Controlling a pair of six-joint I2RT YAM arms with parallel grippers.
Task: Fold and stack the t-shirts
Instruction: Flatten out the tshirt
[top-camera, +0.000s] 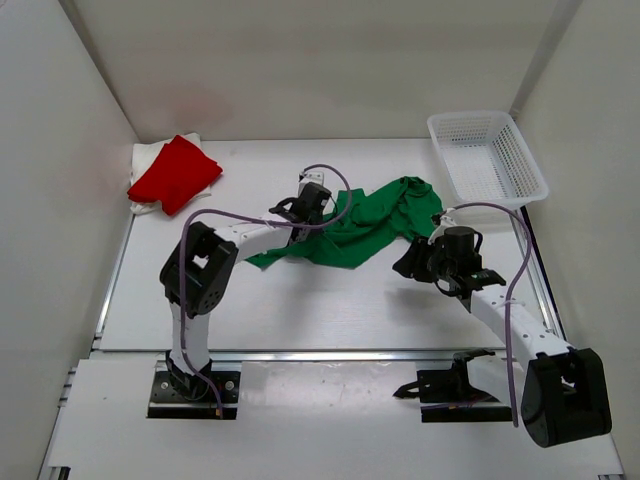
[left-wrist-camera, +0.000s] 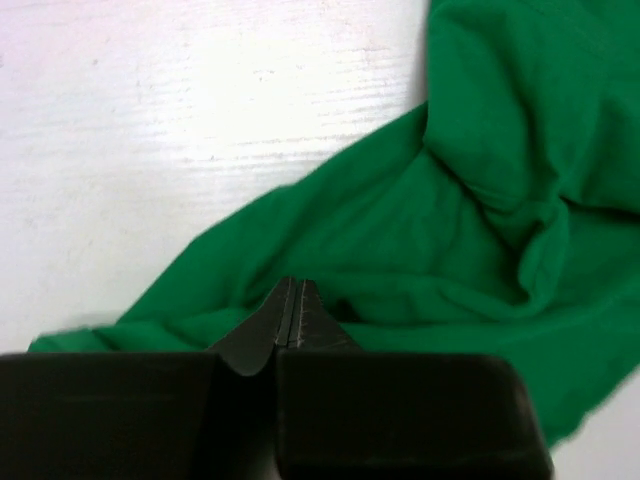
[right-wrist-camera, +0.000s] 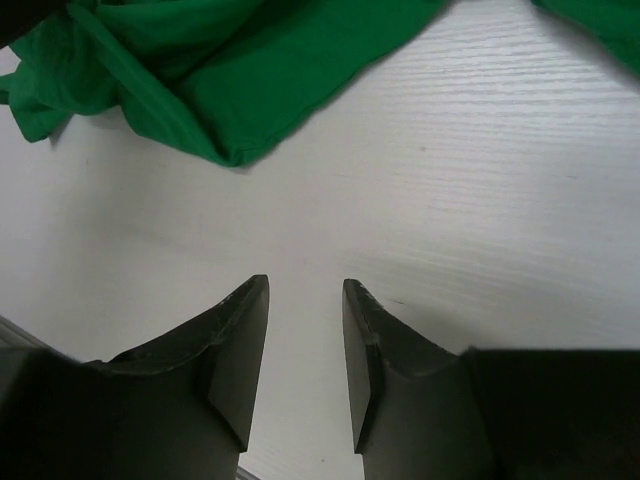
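The soft green t-shirt (top-camera: 372, 228) lay crumpled mid-table, its long axis running near-left to far-right. The left gripper (left-wrist-camera: 293, 312) was closed tight at its wrinkled edge. The right gripper (right-wrist-camera: 305, 335) gaped above the white grained table (right-wrist-camera: 480, 200).

White table (top-camera: 300, 300) under me, matte, with a fine wood grain running across it. Out in the middle lies a crumpled green cloth t-shirt (top-camera: 370, 225). It is bunched into folds on my right and trails a long flatter tail towards my left, its hem resting flat on the surface. Over in the far left corner, a folded cream-white cloth t-shirt (top-camera: 145, 155) sits straight on the table. A folded bright red cloth t-shirt (top-camera: 175, 172) lies on top of it at an angle, covering most of it. In the far right corner, a white plastic mesh basket (top-camera: 468, 117) stands upright on the table. The green heap is near it but not touching.
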